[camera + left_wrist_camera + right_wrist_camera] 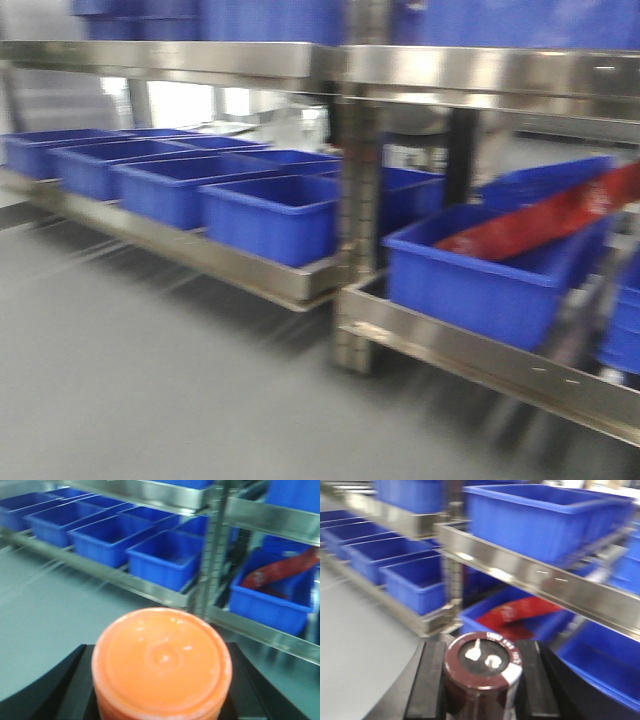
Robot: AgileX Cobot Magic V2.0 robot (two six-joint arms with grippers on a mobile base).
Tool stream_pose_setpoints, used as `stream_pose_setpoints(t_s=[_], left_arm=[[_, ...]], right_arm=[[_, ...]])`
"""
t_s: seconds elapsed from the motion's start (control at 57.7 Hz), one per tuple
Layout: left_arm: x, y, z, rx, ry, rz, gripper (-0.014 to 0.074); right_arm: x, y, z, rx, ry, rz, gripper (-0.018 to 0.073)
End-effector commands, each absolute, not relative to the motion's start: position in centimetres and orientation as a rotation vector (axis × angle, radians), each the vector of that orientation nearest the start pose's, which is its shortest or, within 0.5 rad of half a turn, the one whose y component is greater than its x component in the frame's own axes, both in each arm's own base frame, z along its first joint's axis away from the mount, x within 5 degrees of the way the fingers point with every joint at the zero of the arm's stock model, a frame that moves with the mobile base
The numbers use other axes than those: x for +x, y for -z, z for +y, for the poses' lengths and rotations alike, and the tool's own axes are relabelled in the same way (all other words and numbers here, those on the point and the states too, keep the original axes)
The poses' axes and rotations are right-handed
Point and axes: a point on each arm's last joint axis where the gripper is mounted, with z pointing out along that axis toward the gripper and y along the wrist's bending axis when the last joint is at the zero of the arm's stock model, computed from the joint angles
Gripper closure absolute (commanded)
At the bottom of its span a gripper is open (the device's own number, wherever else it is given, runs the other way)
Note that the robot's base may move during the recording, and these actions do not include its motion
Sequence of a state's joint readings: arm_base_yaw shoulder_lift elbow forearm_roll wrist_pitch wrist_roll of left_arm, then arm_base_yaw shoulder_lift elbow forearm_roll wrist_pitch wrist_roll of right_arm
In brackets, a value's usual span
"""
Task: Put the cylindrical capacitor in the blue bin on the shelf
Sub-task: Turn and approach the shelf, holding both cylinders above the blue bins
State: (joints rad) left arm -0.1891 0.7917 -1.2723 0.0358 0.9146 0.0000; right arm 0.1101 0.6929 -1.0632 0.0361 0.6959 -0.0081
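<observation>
**Desk:** What are you holding?

**Me:** I'm looking down the right gripper (482, 680), and its two black pads (427, 680) are pressing on either side of the capacitor (482, 662). So it's clamped and the part is in hand, not in any bin. The end with the terminals is facing the wrist camera, and the long axis is running away from the lens between the pads.

**Desk:** And the left one?

**Me:** The left gripper (160, 692) is carrying an orange can (161, 660), lid towards the camera. It looks gripped, though the can is hiding the contact. I'm judging the right arm to be the one that matters here.

**Desk:** Where are the bins from there?

**Me:** The shelf (530, 577) is sitting ahead of the capacitor and above it. Straight beyond the part I'm seeing a low blue bin (470, 615) with a red bag (515, 617) lying in it. A row of empty-looking bins (415, 582) is running off to the left on the lower level. I'm not sure which one is meant.

**Desk:** Is anything blocking you?

**Me:** The shiny front rail is crossing right over that low bin, with another bin (535, 520) sitting on top of it. I'm thinking the part has to go in under the rail. The upright post (360, 200) is splitting the two bays. Every view is smeared, so I'm not trusting fine detail.
</observation>
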Motion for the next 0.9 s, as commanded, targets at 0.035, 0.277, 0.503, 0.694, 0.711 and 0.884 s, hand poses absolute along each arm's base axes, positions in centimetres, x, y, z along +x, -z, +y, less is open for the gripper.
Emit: stream_pose_setpoints(t_s=[0.035,0.277,0.503,0.694,0.711,0.884], left_arm=[[11.13,-47.68,-1.97,0.187,0.096,1.881,0.0707],[11.13,-47.68,-1.97,0.187,0.096,1.881,0.0707],[11.13,-47.68,-1.97,0.187,0.096,1.881,0.0707],[11.13,-47.68,-1.97,0.187,0.096,1.881,0.0707],[11.13,-47.68,-1.97,0.187,0.096,1.881,0.0707],[11.13,-47.68,-1.97,0.187,0.096,1.881,0.0707]], right_arm=[[10.93,-44.37,1.42,-0.102,-0.109,1.783,0.0721],[10.93,-44.37,1.42,-0.102,-0.109,1.783,0.0721],[10.93,-44.37,1.42,-0.102,-0.109,1.783,0.0721],[10.93,-44.37,1.42,-0.102,-0.109,1.783,0.0721],[10.93,-44.37,1.42,-0.102,-0.109,1.783,0.0721],[10.93,-44.37,1.42,-0.102,-0.109,1.783,0.0721]])
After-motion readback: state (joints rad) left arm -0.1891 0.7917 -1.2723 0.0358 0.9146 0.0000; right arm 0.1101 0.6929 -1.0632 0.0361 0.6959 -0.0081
